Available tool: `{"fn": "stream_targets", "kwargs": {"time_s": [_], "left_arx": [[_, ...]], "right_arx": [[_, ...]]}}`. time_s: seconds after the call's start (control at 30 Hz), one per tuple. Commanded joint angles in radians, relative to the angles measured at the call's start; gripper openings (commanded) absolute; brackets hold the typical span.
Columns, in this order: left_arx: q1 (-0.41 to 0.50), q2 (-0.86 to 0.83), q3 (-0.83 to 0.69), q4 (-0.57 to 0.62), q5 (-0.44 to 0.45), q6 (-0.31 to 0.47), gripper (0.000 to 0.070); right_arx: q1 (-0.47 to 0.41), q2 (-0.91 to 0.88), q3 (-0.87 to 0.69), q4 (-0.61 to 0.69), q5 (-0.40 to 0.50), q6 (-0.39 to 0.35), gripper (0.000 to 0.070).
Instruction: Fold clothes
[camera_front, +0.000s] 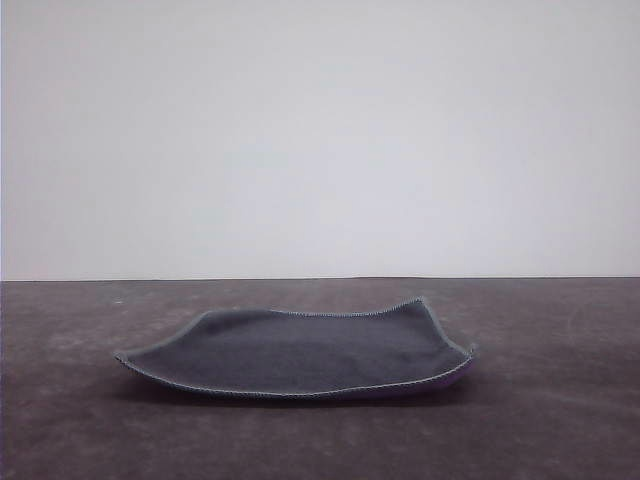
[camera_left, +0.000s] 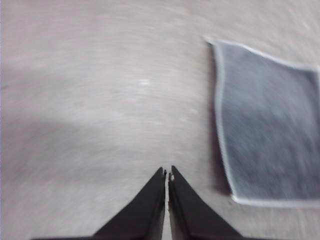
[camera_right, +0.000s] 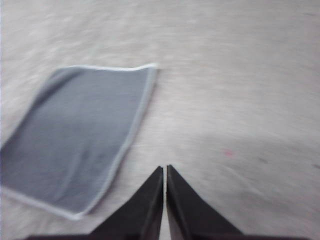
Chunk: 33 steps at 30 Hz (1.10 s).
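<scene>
You have the cloth (camera_front: 300, 355) lying spread on the dark table (camera_front: 560, 400), about in the middle, with its dark grey face up. At the near right edge a thin strip of purple shows from the face below, so this edge is lifted a little and not pressed flat. The far right corner also stands up slightly. The pale stitched edging runs around the whole border and gives you a clear line for choosing a corner.

Your left gripper (camera_left: 167, 174) is over bare table, with the cloth (camera_left: 270, 130) beside it and apart from it. Its two black fingers are pressed together at the tips and carry nothing. Your right gripper (camera_right: 164, 170) is the same: tips together, nothing between them, above bare table just beside one edge of the cloth (camera_right: 80, 135). Both wrist pictures are blurred, so I think the arms are in motion, but I cannot be sure.

The cloth lies between the two grippers, which suits a fold made from two corners at once. I judge that the folding is not yet begun. You must part the fingers before you go down on an edge, and the lifted right edge is probably the easier one to take.
</scene>
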Motion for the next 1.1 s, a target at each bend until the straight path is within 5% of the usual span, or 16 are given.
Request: {"fn": "stream_targets", "kwargs": {"time_s": [0.0, 0.27, 0.33, 0.4, 0.47, 0.63, 0.87, 1.07], "left_arx": [[-0.033, 0.015, 0.027, 0.026, 0.005, 0.065, 0.0003], [-0.119, 0.033, 0.047, 0.074, 0.005, 0.122, 0.0005], [-0.119, 0.033, 0.047, 0.073, 0.006, 0.122, 0.0122], [-0.119, 0.032, 0.047, 0.073, 0.006, 0.120, 0.0334], [-0.119, 0.028, 0.047, 0.072, 0.006, 0.118, 0.0433], [-0.119, 0.026, 0.047, 0.075, 0.006, 0.101, 0.0434], [-0.118, 0.088, 0.047, 0.129, 0.032, 0.035, 0.0434], [-0.118, 0.228, 0.047, 0.254, 0.119, 0.002, 0.0434]], "right_arx": [[0.026, 0.006, 0.012, 0.018, -0.003, -0.011, 0.0006], [0.087, 0.010, 0.012, 0.035, -0.003, -0.012, 0.0012], [0.087, 0.010, 0.012, 0.043, -0.002, -0.014, 0.0154], [0.087, 0.010, 0.012, 0.053, -0.001, -0.012, 0.0373], [0.087, 0.010, 0.012, 0.058, 0.001, -0.004, 0.0440], [0.087, 0.011, 0.012, 0.067, 0.001, 0.007, 0.0440], [0.085, 0.093, 0.012, 0.130, -0.027, 0.174, 0.0439], [0.084, 0.276, 0.012, 0.246, -0.108, 0.214, 0.0439]]}}
